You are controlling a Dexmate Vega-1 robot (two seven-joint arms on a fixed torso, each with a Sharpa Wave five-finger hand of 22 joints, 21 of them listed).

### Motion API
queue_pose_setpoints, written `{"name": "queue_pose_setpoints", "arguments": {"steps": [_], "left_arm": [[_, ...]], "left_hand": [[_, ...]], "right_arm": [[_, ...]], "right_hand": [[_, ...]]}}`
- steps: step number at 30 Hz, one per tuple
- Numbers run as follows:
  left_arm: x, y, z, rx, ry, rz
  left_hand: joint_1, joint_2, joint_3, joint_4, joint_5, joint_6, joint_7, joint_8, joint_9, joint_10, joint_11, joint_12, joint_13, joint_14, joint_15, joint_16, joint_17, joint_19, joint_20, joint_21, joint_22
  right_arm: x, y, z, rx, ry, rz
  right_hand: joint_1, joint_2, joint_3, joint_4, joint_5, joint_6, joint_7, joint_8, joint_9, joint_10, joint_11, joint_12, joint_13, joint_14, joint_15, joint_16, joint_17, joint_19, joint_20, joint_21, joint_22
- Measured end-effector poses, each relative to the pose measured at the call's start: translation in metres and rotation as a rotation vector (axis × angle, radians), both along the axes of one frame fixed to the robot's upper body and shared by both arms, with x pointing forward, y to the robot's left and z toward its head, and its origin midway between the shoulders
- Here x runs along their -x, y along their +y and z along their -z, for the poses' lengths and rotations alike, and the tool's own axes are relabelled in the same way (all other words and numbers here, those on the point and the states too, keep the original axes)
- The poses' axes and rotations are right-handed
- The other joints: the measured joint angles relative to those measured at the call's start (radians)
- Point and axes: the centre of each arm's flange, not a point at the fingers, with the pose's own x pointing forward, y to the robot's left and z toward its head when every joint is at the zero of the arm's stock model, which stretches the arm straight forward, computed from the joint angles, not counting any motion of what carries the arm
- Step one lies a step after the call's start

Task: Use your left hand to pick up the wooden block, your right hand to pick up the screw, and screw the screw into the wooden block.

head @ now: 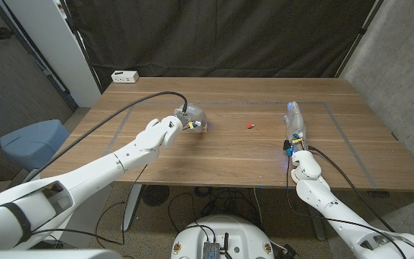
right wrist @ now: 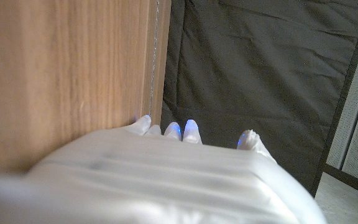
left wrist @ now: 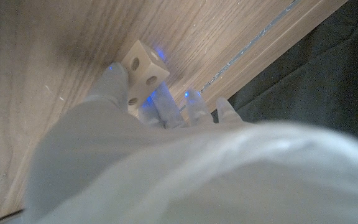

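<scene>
Where the left arm reaches in over the wooden tabletop (head: 228, 155), left hand (head: 180, 122) seen left of centre, fingers curled about the wooden block (left wrist: 144, 70). From the left wrist view: pale cube with round holes in its faces, touching the wood grain, one finger (left wrist: 109, 84) pressed against one side and others against the opposite side, so pinched between them. Whether lifted clear of the surface, cannot tell. Blue glints of light around the fingertips.

Near the middle of the tabletop, slightly right of the left hand and well apart from both hands: small red screw (head: 249, 125), lying alone on the wood.

Toward the right side, right hand (head: 295, 126) standing on its edge, fingers extended together toward the far side, holding nothing. Right wrist view: pale fingertips (right wrist: 190, 130) against dark curtain beyond the table edge.

At the far left corner, white power strip (head: 125, 75). Black curtain (head: 221, 32) behind the table.
</scene>
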Motion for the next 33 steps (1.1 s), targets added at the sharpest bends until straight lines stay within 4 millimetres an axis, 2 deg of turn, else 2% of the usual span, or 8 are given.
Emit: {"name": "queue_pose_setpoints", "arguments": {"steps": [15, 33], "left_arm": [[0.001, 0.000, -0.002, 0.003, -0.026, 0.009], [0.013, 0.000, -0.019, 0.063, -0.095, 0.040]], "left_hand": [[0.012, 0.001, -0.013, 0.003, 0.000, 0.053, 0.004, 0.007, 0.000, 0.038, 0.002, 0.016, 0.015, 0.023, -0.001, 0.007, 0.004, 0.016, -0.008, 0.000, 0.000], [0.016, 0.005, -0.023, 0.006, 0.004, 0.070, 0.000, 0.011, -0.001, 0.048, 0.002, 0.015, 0.024, 0.035, -0.003, 0.011, 0.005, 0.017, -0.008, 0.000, 0.000]], "right_arm": [[0.000, -0.001, 0.000, 0.002, 0.000, 0.001], [0.003, -0.004, -0.012, 0.050, 0.005, -0.003]], "right_hand": [[-0.010, -0.001, 0.000, 0.000, 0.000, 0.000, 0.000, 0.000, 0.000, 0.000, 0.000, 0.003, 0.000, 0.000, 0.000, 0.000, 0.000, 0.000, 0.000, 0.000, 0.000], [-0.009, -0.001, 0.004, -0.004, 0.000, 0.000, 0.000, 0.000, 0.000, 0.000, 0.000, 0.003, 0.000, 0.000, 0.000, 0.000, 0.000, 0.000, 0.000, 0.000, 0.000]]}}
